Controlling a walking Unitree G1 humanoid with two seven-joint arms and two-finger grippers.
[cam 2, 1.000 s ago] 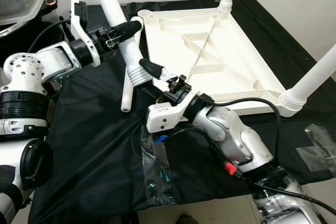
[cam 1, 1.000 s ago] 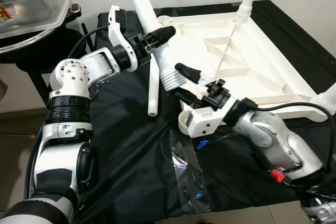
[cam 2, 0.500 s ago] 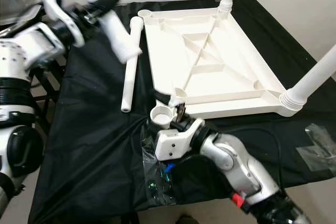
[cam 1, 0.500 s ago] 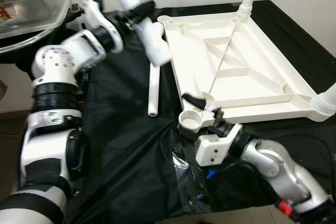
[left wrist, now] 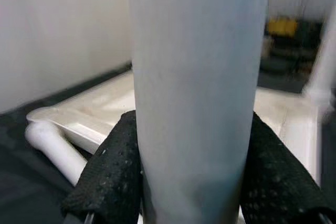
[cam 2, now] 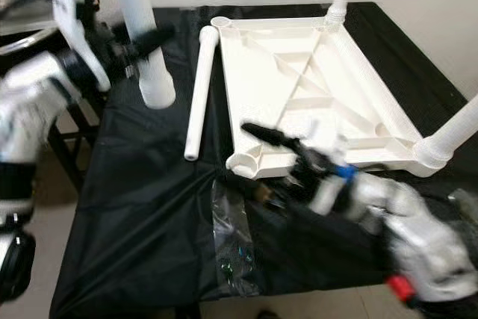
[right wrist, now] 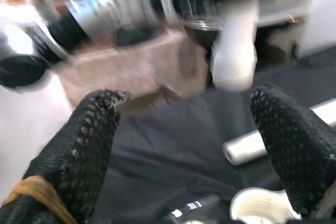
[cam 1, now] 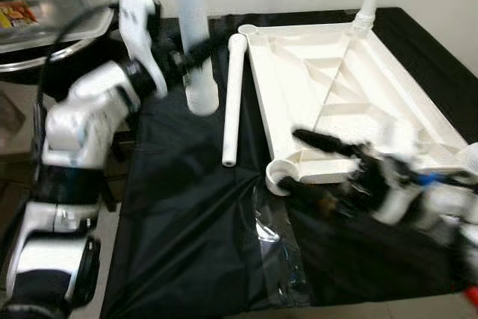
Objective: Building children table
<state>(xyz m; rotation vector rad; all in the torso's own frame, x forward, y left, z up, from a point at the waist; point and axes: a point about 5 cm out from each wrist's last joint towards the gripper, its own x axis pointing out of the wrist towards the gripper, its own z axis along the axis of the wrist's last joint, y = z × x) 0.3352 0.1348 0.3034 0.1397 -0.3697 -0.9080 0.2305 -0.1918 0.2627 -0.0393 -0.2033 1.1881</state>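
Upturned white plastic tabletop (cam 1: 351, 102) on black cloth (cam 1: 187, 237), loose white tube leg (cam 1: 232, 98) lying just beside it, left gripper (left wrist: 191, 182) clamped around an upright white leg (cam 1: 192, 35) left of that, right gripper (right wrist: 189, 145) spread open by the tabletop's near corner socket (cam 1: 281, 176).

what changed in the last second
The left gripper, shut on a white leg, pulled it away from the right gripper and stood it upright at the left. The right gripper let go of it, open near the tabletop's near-left corner socket. The loose leg stayed lying on the cloth.
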